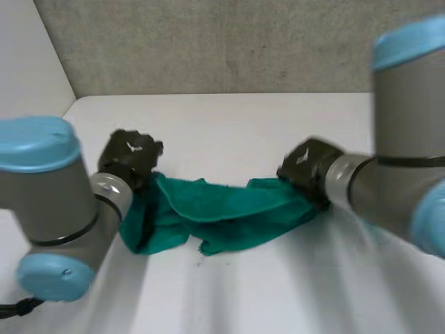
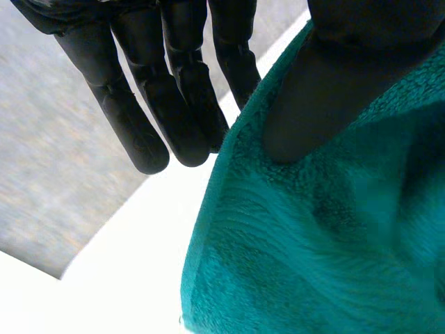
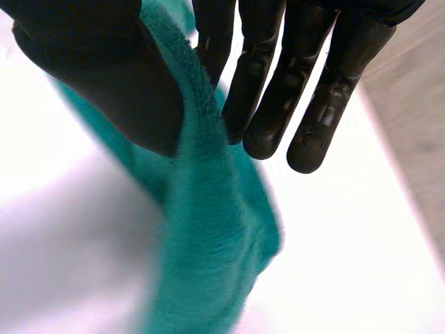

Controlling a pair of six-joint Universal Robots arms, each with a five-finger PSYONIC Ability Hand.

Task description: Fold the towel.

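A teal green towel hangs bunched in a band above the white table, strung between my two hands. My left hand holds its left end. In the left wrist view the thumb presses the towel edge against the straight fingers. My right hand holds the right end. In the right wrist view the towel edge runs between the thumb and the fingers, pinched there. The towel's middle sags above the table.
A grey wall stands behind the table's far edge. Bare tabletop lies in front of the towel and beyond it. My two arms come in low at either side of the towel.
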